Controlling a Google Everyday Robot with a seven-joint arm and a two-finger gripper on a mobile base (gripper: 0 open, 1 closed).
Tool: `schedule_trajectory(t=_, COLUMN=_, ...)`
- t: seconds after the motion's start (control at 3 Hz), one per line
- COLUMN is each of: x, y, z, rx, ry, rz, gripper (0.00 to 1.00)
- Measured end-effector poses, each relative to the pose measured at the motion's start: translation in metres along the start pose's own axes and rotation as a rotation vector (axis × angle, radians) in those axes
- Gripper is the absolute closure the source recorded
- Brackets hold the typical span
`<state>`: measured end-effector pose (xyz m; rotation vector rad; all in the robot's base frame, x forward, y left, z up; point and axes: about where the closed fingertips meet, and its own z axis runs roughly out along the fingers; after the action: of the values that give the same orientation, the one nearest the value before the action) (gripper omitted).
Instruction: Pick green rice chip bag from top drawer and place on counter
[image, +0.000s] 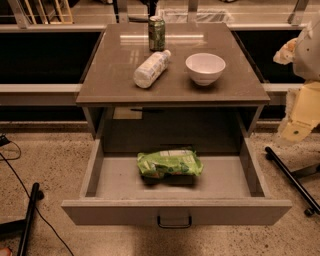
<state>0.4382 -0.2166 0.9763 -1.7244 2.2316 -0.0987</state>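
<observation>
— Where's the gripper (300, 114)?

— Well off to the right of the bag (170, 163) and higher up, at the very edge of what I can see. It's nowhere near touching the bag. It's spread wide open.

— And the bag itself?

— It's lying flat on the floor of the drawer (120, 180), about the middle, long side across. The drawer is pulled right out around the bag, so the bag is open from above and touches none of the walls.

— So which step is this?

— The very start, I'd say. The bag isn't picked yet.

— What does the next move want?

— A swing left and then down onto the bag, keeping clear of the counter (105, 85) edge just behind and above it. The foil looks puffed and crinkly, so my guess is a pinch across the short width holds best.

— Room to set it down?

— Up beyond the bag the counter carries a bowl (205, 68), a bottle (151, 69) on its side and a can (156, 33) farthest back. The strip nearest the bag, in front of those, looks the easiest landing.
</observation>
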Motion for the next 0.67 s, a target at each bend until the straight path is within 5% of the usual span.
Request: schedule_trajectory(t=0.67, x=-0.0057, y=-0.0010, z=0.0065, rx=-0.011, ry=-0.020, rz=-0.009, gripper=0.00)
